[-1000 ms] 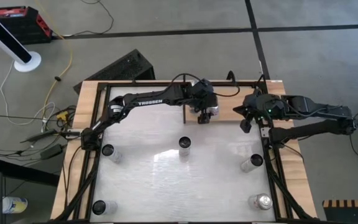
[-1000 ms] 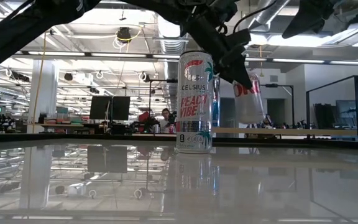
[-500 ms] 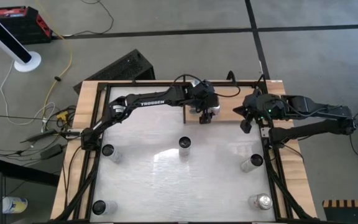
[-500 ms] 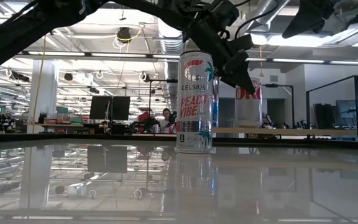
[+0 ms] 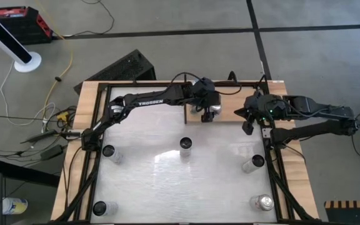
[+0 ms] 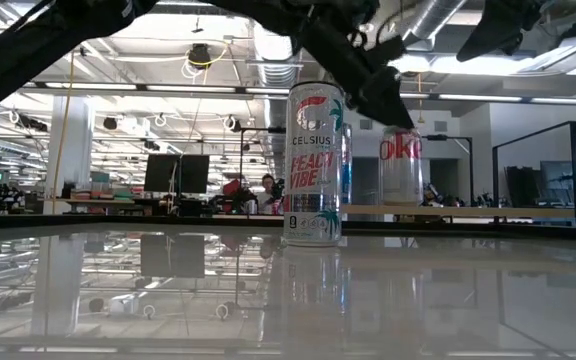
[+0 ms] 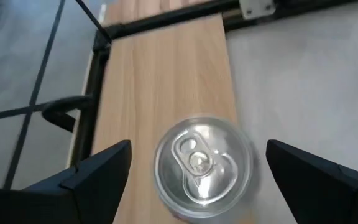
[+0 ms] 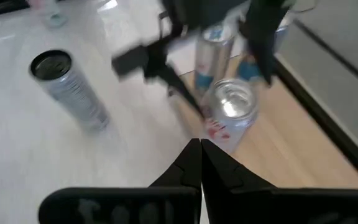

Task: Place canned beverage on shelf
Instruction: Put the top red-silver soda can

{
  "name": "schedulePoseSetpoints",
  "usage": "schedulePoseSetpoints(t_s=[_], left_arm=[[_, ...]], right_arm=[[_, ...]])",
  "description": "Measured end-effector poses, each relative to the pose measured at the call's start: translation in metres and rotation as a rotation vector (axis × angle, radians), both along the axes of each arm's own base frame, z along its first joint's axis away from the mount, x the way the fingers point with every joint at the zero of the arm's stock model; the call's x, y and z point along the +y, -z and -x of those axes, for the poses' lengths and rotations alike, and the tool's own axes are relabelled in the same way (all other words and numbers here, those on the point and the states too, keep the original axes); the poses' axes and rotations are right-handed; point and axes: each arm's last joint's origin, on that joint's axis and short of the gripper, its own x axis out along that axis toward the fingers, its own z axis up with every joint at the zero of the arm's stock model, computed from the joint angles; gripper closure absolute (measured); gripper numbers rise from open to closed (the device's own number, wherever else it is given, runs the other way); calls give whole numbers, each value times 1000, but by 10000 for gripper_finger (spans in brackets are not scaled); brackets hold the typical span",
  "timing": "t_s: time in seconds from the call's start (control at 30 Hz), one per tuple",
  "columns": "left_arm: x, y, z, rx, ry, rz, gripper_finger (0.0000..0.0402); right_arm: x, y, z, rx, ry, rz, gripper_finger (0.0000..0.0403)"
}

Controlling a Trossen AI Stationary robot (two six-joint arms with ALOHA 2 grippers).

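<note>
So the silver can [image 7: 202, 163] is standing upright on the tan wood shelf [image 7: 160, 81] at the back of the surface; left end effector [image 7: 197, 171] sits right over it, fingers spread wide, not touching; right end effector [image 8: 200, 163] is pinched together, empty, just beside the shelf.

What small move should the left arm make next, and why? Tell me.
Probably lift the left gripper straight up and clear. The Diet Coke can stands upright on the wooden shelf, and the jaws are spread wide with gaps on both sides, so it looks released. Pulling sideways would risk tipping it. The right gripper waits nearby, shut.
</note>
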Motion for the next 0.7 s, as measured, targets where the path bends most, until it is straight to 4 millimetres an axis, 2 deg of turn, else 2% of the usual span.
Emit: schedulePoseSetpoints(t_s=[0.07, 0.23, 0.3, 0.43, 0.57, 0.7], left_arm=[[-4, -18, 4, -36, -8, 18, 44], [-20, -66, 34, -7, -65, -39, 44], [-25, -83, 52, 35, -106, -52, 44], [-25, -111, 96, 122, -124, 57, 45], [-20, -110, 130, 182, -217, 112, 49], [-34, -97, 166, 147, -279, 115, 55]], right_arm=[[2, 2, -1, 22, -39, -31, 378], [8, 14, -6, 65, -115, -73, 378], [9, 25, -13, 62, -127, -76, 378], [9, 49, -26, 84, -137, -69, 378], [2, 57, -36, 106, -126, -50, 378], [-9, 66, -49, 145, -145, -74, 378]])
